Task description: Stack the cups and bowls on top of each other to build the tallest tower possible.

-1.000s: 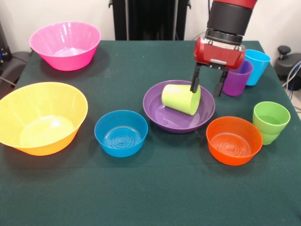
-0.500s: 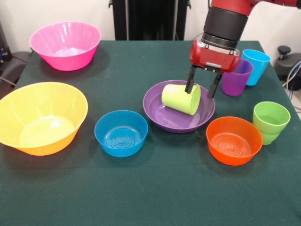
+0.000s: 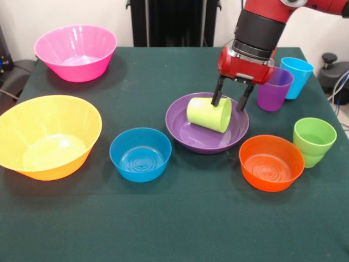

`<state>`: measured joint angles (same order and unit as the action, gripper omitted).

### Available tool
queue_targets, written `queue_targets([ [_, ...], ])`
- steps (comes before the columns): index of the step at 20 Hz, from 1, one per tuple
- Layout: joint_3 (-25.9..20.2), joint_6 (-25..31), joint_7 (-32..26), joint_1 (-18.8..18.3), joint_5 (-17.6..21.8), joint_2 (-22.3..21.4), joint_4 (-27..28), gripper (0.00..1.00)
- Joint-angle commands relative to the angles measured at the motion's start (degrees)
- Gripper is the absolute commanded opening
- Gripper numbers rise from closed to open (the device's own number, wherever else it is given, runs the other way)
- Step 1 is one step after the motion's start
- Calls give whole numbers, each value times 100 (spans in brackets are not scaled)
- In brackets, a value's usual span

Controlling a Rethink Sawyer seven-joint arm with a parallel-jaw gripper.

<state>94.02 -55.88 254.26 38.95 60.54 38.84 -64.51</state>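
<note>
We find the tower barely begun: the lime-yellow cup (image 3: 209, 113) lies tipped on its side inside the wide purple bowl (image 3: 188, 136), nothing stacked on it. The gripper (image 3: 229, 103) hovers at that cup's far rim, jaws spread, seemingly gripping nothing. Around the purple bowl, the blue bowl (image 3: 140, 154), orange bowl (image 3: 271, 162) and remaining cups wait unstacked.

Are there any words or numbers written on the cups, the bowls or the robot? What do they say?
None can be read.
The cups, such as the lime-yellow cup lying on its side in the purple bowl, are plain plastic with no writing.
The other bowls are plain too.
The red gripper shows no readable label.
</note>
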Motion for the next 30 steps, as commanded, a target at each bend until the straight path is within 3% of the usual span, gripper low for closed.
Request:
queue_targets([
  [1,-96,-615,1838,-231,-223,451,383,100],
  [19,176,-392,1834,-349,-428,589,478,100],
  [30,-167,-659,1802,-278,-395,460,606,100],
])
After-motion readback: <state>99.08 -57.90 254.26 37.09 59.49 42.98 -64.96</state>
